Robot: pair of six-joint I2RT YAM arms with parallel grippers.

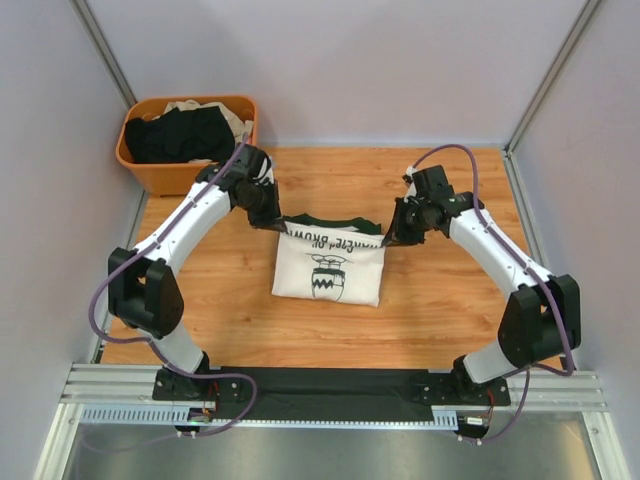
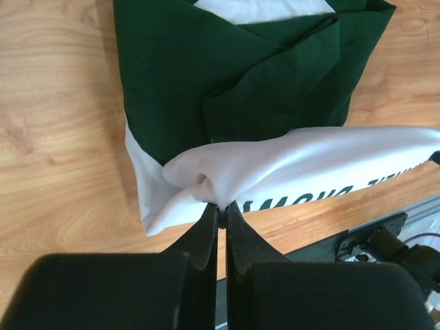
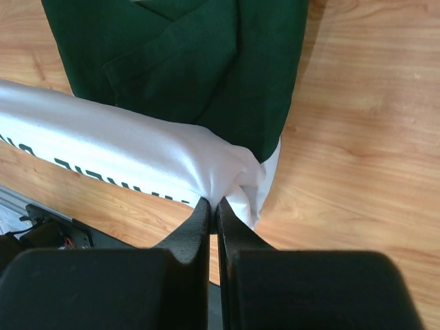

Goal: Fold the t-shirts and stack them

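The white shirt (image 1: 328,272) lay in the middle of the worktop (image 1: 450,310), already narrowed, with its green sleeves (image 2: 234,69) folded inward across the body. The left end effector (image 2: 218,206) and right end effector (image 3: 213,203) were each closed on a pinch of white cloth at one corner of the same edge. Between them that edge was stretched and raised above the sleeves. I judged this to be the crosswise fold, about halfway through, with the held edge not yet laid down. No folded stack showed on the worktop. A black shirt (image 1: 180,138) and a beige one (image 1: 237,118) sat in the orange basket (image 1: 160,178) at the far left corner, apparently left to do.
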